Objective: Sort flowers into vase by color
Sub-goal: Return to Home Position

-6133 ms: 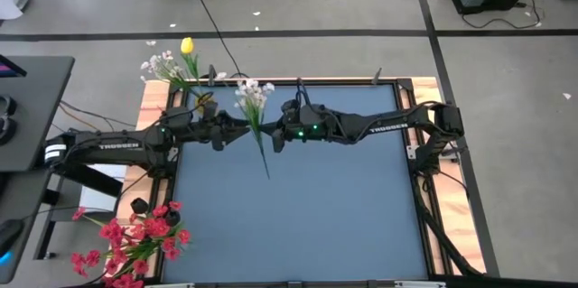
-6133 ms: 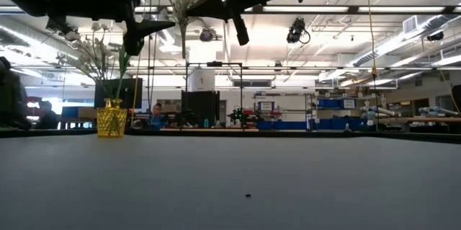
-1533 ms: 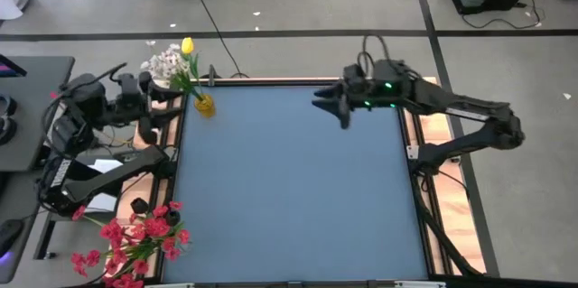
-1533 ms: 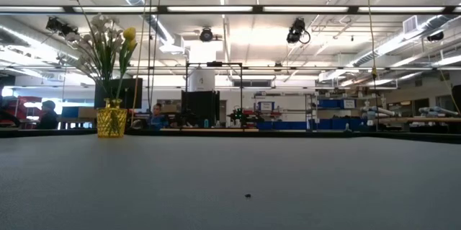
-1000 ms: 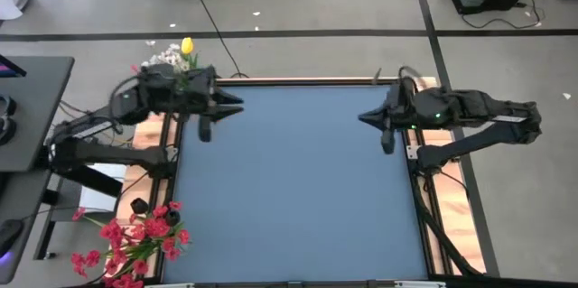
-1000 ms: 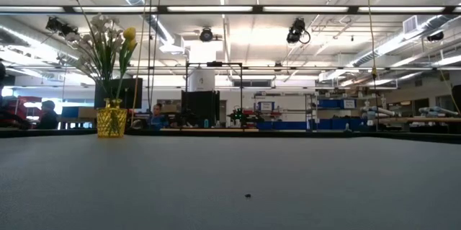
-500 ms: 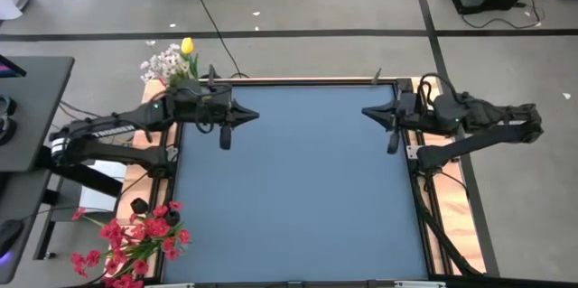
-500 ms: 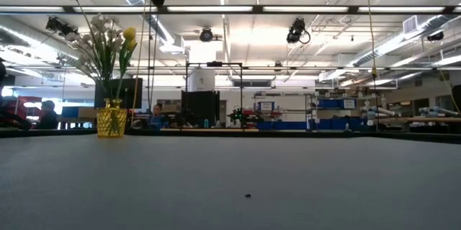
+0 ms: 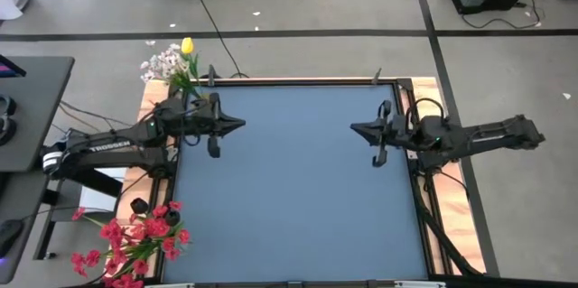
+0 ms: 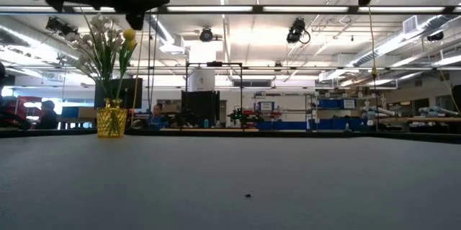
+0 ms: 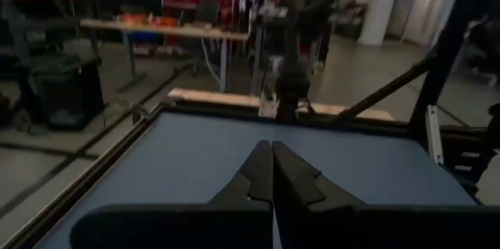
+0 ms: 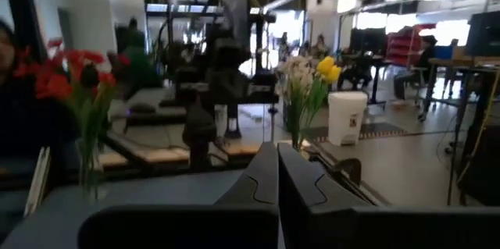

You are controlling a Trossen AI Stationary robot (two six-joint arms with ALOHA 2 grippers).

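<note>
Above opposite table edges | my left gripper and right gripper, both pressed together, empty, have drawn apart | white flowers now in yellow vase | sorting looks done

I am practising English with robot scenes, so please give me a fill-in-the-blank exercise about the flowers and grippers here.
1. The vase holds white flowers and a ____ tulip.
2. The red flowers stand on the ____ arm's side.
3. The left gripper and the right gripper are both ____, holding nothing.
Missing words: yellow; left; shut.
</note>
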